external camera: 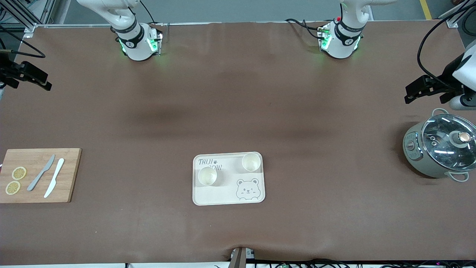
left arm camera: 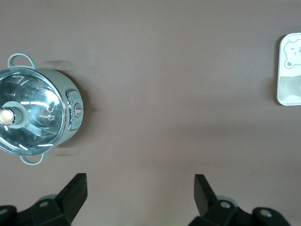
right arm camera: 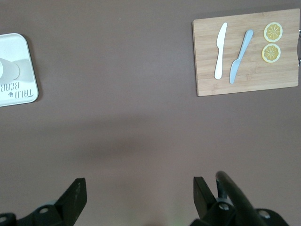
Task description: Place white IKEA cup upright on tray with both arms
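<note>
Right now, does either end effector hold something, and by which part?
Nothing is held. The left end effector is open over bare table near the pot; the right end effector is open near the cutting board.

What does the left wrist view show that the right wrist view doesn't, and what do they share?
Only the left wrist view shows the lidded pot, the open left gripper, and the tray's bear-face end. Only the right wrist view shows the wooden cutting board with a white knife, a grey knife and two lemon slices, the open right gripper, and the tray's lettered end. Both show brown table and part of the tray, with nothing held.
</note>
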`<state>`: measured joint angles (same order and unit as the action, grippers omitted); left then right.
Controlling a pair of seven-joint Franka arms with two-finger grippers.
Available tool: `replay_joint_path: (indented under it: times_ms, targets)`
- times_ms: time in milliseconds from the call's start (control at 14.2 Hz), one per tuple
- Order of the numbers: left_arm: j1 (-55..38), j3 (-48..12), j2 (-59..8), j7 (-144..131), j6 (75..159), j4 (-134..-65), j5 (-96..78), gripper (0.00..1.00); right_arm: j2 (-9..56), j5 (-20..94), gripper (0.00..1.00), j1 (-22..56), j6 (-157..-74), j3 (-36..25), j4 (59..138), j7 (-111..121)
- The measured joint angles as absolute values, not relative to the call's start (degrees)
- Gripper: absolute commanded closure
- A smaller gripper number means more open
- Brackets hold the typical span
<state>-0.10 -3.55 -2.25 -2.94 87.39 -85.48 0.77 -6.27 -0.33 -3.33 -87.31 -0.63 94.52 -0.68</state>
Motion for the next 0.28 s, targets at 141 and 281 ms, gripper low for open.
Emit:
replay_joint_path:
  times_ms: [141,281]
  targets:
    - [-0.1,-3.6,-2.2,-2.9,87.4,-85.5,0.8,0.0,-6.1,-0.3,0.0,-3.4,-87.5,-0.6,94.6,-0.5]
    - [-0.1,-3.6,-2.2,-2.9,87.4,-85.5,0.8,0.0,-6.0,-0.3,0.0,-3.4,-88.0,-0.6,95.0,-0.4]
